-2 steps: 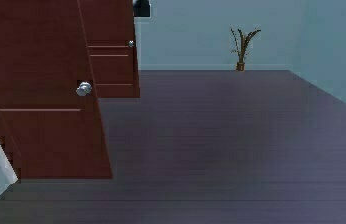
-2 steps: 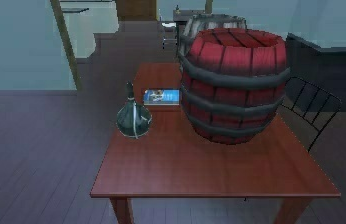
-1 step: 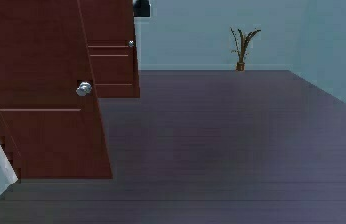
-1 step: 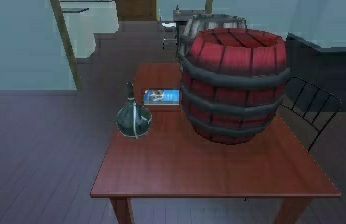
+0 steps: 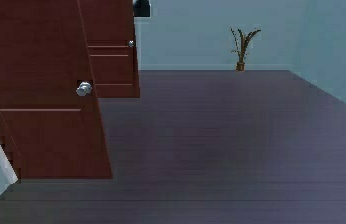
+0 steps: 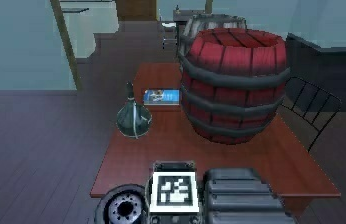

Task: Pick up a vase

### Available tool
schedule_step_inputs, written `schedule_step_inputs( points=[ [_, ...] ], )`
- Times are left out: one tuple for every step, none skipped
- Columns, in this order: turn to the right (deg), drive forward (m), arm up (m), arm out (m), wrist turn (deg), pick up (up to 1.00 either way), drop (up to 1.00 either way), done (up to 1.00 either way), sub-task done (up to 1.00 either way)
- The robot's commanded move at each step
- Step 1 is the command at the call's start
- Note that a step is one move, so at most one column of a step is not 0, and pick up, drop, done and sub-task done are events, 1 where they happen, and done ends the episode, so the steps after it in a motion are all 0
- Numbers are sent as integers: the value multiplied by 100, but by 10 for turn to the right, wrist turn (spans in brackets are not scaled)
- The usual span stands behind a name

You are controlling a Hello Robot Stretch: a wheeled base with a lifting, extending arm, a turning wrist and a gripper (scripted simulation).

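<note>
A dark teal vase (image 6: 133, 115) with a wide base and a thin neck stands on the reddish-brown table (image 6: 131, 160), near its left edge. At the arm side view's bottom edge the gripper's (image 6: 122, 208) dark body sits over the table's near edge, right of a white square with black marks (image 6: 176, 190). The vase stands farther out on the table than the gripper. The gripper's far end is too unclear to make out, so I cannot tell whether it holds anything.
A big red barrel (image 6: 231, 80) fills the table's right half, and a flat blue-screened device (image 6: 164, 96) lies beyond the vase. A black wire chair (image 6: 311, 105) stands at the table's right. The forward view has two red-brown doors, a far potted plant (image 5: 243, 48) and dark floor.
</note>
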Motion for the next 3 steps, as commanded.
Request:
schedule_step_inputs(
  points=[
    [0, 0, 0, 50, 0, 0, 0, 0, 0],
    [0, 0, 0, 0, 450, 0, 0, 0, 0],
    [0, 0, 0, 0, 450, 0, 0, 0, 0]
  ],
)
